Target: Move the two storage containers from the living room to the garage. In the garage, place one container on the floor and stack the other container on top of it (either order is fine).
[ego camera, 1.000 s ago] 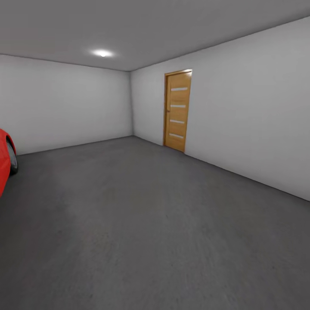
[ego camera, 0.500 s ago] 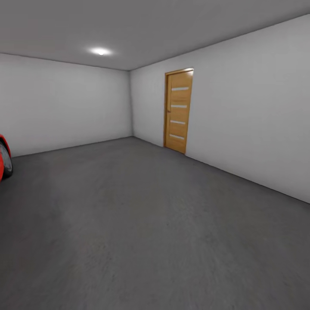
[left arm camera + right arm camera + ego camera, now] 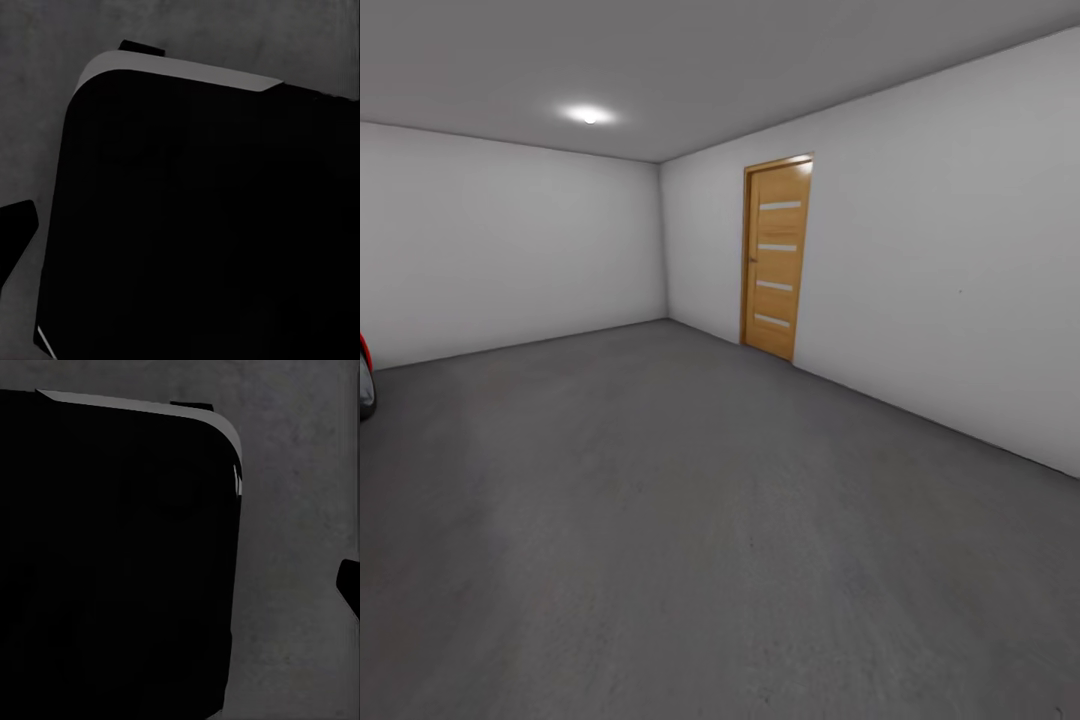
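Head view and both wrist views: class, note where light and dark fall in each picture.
Head view: a ceiling light glares, walls evenly lit, floor matte. Left wrist view: a black body darkens most. Right wrist view: likewise.

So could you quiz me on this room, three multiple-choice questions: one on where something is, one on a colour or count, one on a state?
1. Where is the wooden door?
A. back wall
B. right-hand wall, near the corner
C. ceiling

2. How many ceiling lights show?
A. one
B. three
C. five

3. The door is:
A. wide open
B. off its hinges
C. closed

Answers:
1 B: the wooden door sits in the right-hand wall, just past the corner.
2 A: a single lit ceiling light shows.
3 C: its panel fills the frame, with no gap.
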